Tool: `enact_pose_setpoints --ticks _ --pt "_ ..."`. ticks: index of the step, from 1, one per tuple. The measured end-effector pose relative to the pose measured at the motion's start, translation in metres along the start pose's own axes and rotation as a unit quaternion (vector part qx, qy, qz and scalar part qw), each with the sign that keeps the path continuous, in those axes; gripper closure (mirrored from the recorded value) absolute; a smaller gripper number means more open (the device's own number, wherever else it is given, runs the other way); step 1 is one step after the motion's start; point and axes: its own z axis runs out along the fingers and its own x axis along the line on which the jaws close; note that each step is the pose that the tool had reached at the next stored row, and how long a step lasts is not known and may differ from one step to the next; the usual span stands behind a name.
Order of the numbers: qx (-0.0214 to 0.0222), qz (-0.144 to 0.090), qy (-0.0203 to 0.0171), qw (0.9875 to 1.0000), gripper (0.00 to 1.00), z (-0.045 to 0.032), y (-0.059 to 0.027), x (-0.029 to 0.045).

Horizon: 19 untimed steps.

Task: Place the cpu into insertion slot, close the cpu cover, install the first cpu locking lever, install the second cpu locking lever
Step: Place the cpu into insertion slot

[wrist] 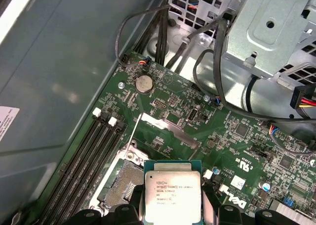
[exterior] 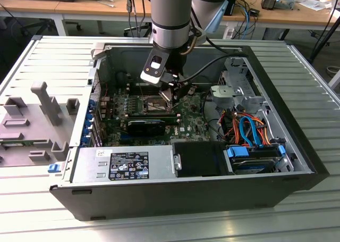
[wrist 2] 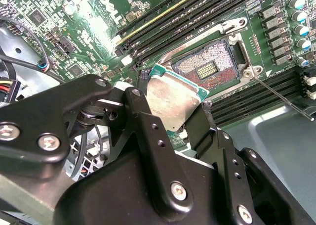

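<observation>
You have the gripper (wrist 2: 173,111) clamped on the cpu (wrist 2: 168,96), a finger on each of two opposite edges; the chip hangs just over the near edge of the insertion slot (wrist 2: 212,69), not seated.

The slot's pin field is bare in both wrist views, so step one is under way and nothing is finished. The cpu cover (wrist: 165,128) looks raised, a silvery plate standing beyond the slot, not closed. A thin wire lever (wrist 2: 284,100) sticks out free; both levers are left to do.

The cpu is square, so it has no real long axis. Its metal top faces up at the wrist cameras and its green underside faces the motherboard (wrist: 232,136). I judge it tilted against the board, with one corner dipped toward the slot.
</observation>
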Motion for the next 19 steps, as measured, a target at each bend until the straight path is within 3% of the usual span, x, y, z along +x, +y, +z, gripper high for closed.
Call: enact_pose_setpoints --ticks 19 --pt "-0.0001 0.007 -0.0006 1.0000 0.45 0.0001 0.0000 0.0000"
